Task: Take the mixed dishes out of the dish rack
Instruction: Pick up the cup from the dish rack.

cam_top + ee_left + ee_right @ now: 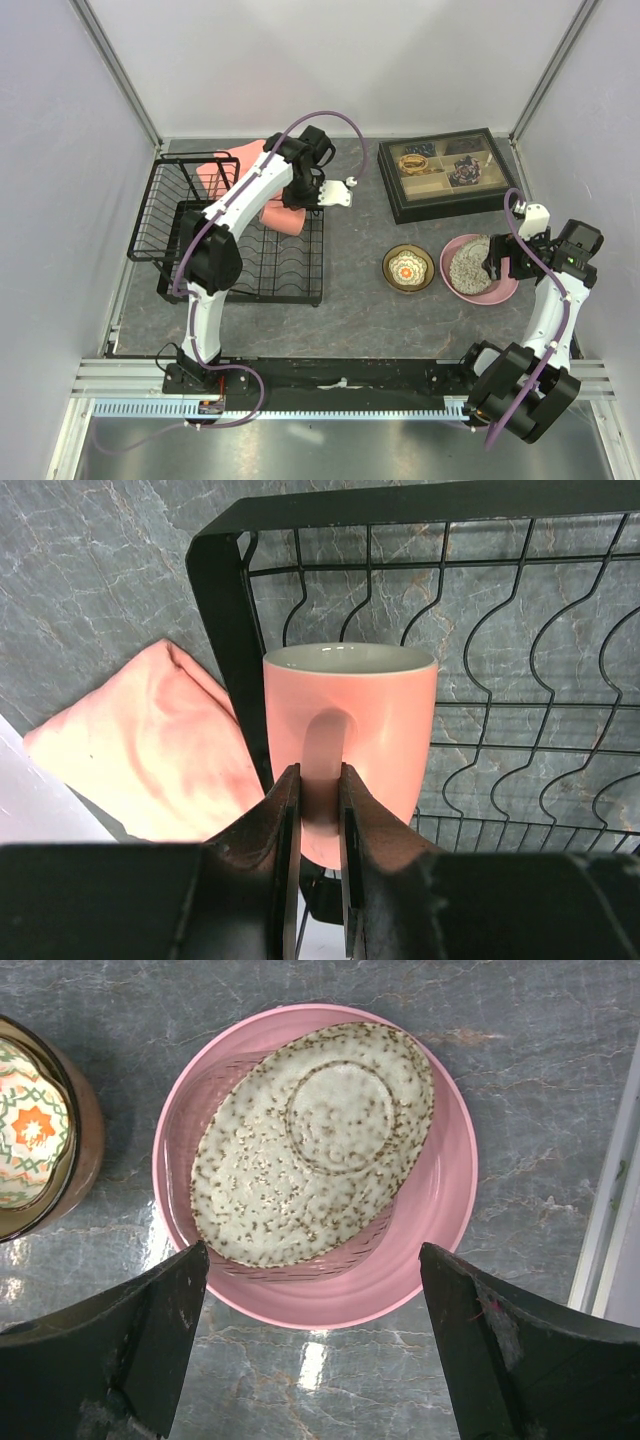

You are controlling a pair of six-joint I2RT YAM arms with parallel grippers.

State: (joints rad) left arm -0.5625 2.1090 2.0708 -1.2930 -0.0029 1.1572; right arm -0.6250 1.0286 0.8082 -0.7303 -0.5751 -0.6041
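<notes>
Bare tabletop (355,290) between dish rack (285,272) and brown bowl (408,269), trinket tray (450,206) behind

Grey marbled table (355,310) enclosed by 3 plain white walls (340,60) with aluminium corner posts (120,75), evenly lit

Black wire dish rack (285,265): left-centre of overhead frame, flat on the table | pink mug (350,740): over rack's upper-right corner, cream inside, handle pinched between left fingers (280,830) | pink round plate (440,1220): right-centre, flat | grey speckled bowl (310,1145): upside down, tilted, on plate | brown floral bowl (408,268): upright, just left of plate
</notes>
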